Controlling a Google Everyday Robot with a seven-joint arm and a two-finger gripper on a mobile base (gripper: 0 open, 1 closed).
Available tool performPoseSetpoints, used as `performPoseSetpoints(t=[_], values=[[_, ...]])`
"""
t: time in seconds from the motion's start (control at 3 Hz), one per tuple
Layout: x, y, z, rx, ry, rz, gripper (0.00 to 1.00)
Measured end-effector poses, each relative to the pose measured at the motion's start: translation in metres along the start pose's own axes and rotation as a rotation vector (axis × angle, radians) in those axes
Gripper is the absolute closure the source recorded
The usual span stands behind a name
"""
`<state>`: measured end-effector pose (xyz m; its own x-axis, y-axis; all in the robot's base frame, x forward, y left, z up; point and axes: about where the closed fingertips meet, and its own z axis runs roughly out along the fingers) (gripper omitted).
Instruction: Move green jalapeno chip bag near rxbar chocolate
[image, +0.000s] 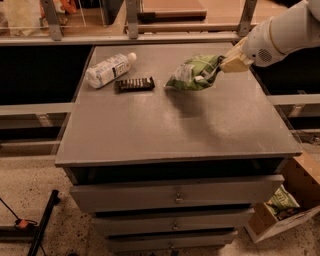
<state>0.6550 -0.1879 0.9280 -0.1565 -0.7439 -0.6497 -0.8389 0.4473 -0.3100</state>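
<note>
The green jalapeno chip bag (192, 73) is a crinkly light-green bag with a white patch. It hangs just above the grey tabletop, right of centre at the back. My gripper (221, 66) is shut on the bag's right end, with the white arm reaching in from the upper right. The rxbar chocolate (134, 84) is a flat dark bar with pale lettering. It lies on the table to the left of the bag, with a small gap between them.
A clear plastic bottle (109, 69) with a white label lies on its side left of the bar. The grey drawer cabinet (175, 199) carries the tabletop. A cardboard box (295, 200) with a small green-white bag (281, 202) sits on the floor at lower right.
</note>
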Motion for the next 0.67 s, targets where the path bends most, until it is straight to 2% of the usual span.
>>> performPoseSetpoints(t=[0.33, 0.67], values=[[-0.005, 0.0066, 0.0169, -0.009, -0.003, 0.003, 1.0], [-0.0052, 0.0074, 0.0187, -0.013, -0.003, 0.002, 0.82]])
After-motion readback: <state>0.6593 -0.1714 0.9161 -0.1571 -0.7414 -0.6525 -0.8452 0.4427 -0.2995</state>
